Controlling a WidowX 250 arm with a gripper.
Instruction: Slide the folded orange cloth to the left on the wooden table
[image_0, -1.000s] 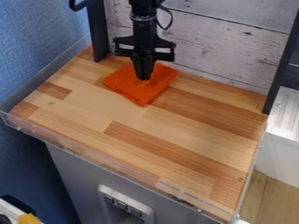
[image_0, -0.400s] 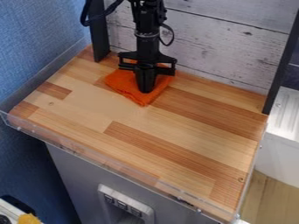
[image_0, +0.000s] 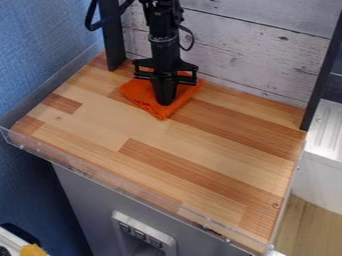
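The black gripper (image_0: 164, 103) points down over the orange cloth (image_0: 139, 92), its tip at the cloth's middle in the camera view. The jaws stand narrow, but whether any fabric is between them cannot be told from this angle. The cloth lies toward the rear of the wooden top (image_0: 200, 150), with parts of it visible on both sides of the gripper and one corner pointing toward the front. Its rear part is partly hidden by the gripper. Behind it is a whitewashed plank panel (image_0: 260, 55); a dark upright (image_0: 112, 35) is near it at the rear left, and a second upright (image_0: 322, 75) is well apart at the right. Wood surface extends forward and right from the cloth to the top's edges. A transparent rail (image_0: 120, 189) borders the front edge.
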